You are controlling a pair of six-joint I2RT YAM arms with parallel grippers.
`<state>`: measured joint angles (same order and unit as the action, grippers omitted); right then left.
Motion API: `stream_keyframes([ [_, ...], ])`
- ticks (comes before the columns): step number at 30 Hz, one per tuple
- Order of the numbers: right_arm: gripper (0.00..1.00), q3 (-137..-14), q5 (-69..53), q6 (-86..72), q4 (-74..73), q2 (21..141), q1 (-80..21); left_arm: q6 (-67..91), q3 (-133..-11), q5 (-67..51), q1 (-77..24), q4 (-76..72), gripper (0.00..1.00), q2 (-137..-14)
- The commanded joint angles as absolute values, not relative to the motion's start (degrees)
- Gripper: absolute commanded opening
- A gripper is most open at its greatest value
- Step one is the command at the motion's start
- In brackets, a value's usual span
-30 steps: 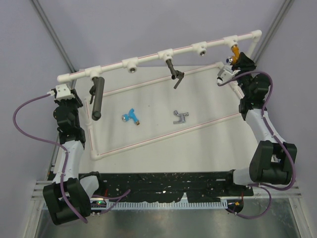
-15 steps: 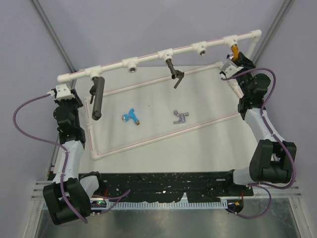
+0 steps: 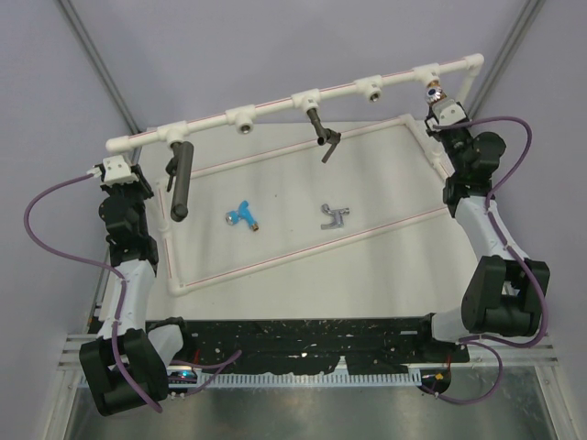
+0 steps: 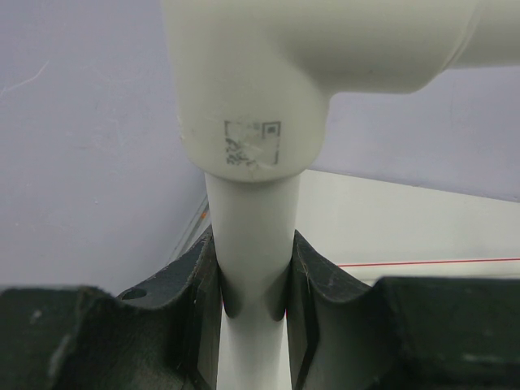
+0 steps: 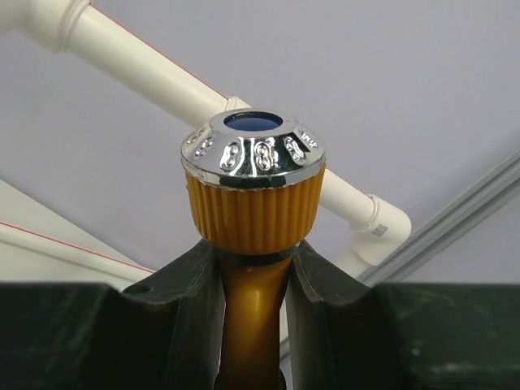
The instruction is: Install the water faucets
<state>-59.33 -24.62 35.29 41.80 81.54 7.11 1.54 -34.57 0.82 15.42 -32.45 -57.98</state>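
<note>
I note plain lilac-grey walls (image 3: pixel 275 46) behind and to either side of the right gripper (image 3: pixel 438 103). 2 grey metal struts (image 3: pixel 89 46) rise at the corners, 1 just beyond it. The white table top (image 3: pixel 367 275) lies below it, evenly lit, with soft shadows.

The orange-gold faucet (image 5: pixel 253 203) has a ribbed plastic knob under a glossy chrome cap. The white pipe (image 4: pixel 250 231) is smooth, matt plastic; the fingers (image 4: pixel 185 305) around it are dull black plastic.
</note>
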Motion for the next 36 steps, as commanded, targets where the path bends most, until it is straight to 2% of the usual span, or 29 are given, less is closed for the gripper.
stream_keyframes([
  [1,0.05,-62.23,-23.03,24.09,42.45,83.23,7.47,2.2,-33.57,0.53,15.56,-32.26,0.0,-57.83],
  [22,0.05,-63.11,-23.73,9.05,43.42,83.93,9.58,2.9,-33.66,0.26,15.56,-32.08,0.0,-57.75],
  [31,0.05,-63.46,-28.47,17.92,45.18,85.34,11.86,2.9,-33.57,0.26,15.56,-32.08,0.0,-57.66],
  [36,0.05,-65.47,-34.36,30.11,41.05,84.81,12.04,2.9,-33.49,0.26,15.56,-32.08,0.0,-57.83],
])
